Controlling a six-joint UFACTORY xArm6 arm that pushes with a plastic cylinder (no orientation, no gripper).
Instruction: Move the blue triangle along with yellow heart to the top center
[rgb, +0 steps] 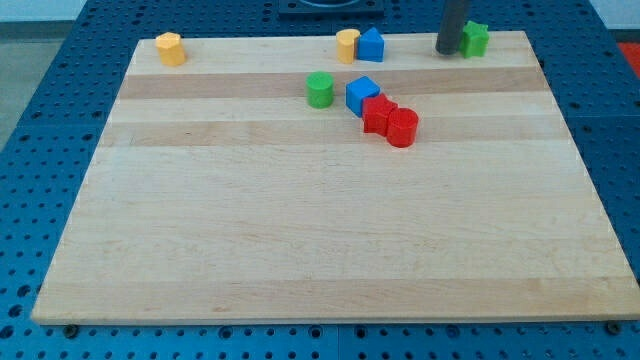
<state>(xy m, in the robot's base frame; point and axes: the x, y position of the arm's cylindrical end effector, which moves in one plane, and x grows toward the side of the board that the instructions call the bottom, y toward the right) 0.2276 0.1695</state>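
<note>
- the wooden surface (300, 240) lay on a blue perforated base (60, 60).
- the blue triangle (371, 45) stood at the surface's top edge, about the centre of that edge.
- the yellow heart (347, 46) touched the blue triangle on the view's left, at the same top edge.
- my tip (446, 51) rested on the surface well to the view's right of the blue triangle, apart from it.
- there were no fingers on this rod, so nothing was grasped or clenched.
- a green block (475, 39) sat just beside my tip, on the far side from the blue triangle; touching or not, i could not tell.
- another yellow block (170, 48) sat far to the view's left of the blue triangle, near the surface's top left corner.
- a green cylinder (320, 89) stood below and to the view's left of the blue triangle.
- a blue cube (361, 94) lay straight below the blue triangle, with a red block (378, 113) and a red cylinder (402, 128) pressed together just past it, down to the view's right.
</note>
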